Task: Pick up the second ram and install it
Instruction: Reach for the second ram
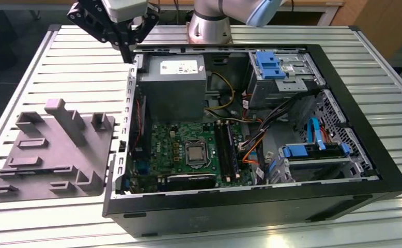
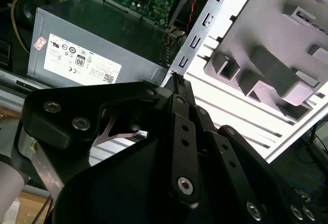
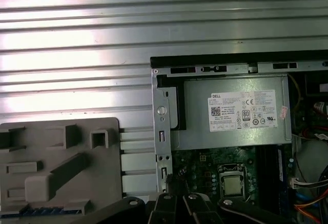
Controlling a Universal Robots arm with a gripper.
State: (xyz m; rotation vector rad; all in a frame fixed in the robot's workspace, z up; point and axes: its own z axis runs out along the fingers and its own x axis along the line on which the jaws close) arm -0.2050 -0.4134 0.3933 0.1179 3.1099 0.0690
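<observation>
1. The case [image 1: 256,206] lies open on a ribbed metal table [image 1: 77,46].
2. A grey tray [image 1: 56,150] rests on the slats just beside the case, on the exterior view's left.
3. The ram [image 1: 34,170] looks to be the thin dark strip standing on edge in the tray's slots, across its near part in the exterior view.
4. The gripper [image 1: 130,56] hangs over the case's far corner by the power supply [image 1: 170,77]. Its jaws are closed together, with nothing visible between them.
5. Beyond the case's far side stand the arm base [image 1: 211,26], wooden furniture [image 1: 387,26] and dark floor [image 1: 1,36].
</observation>
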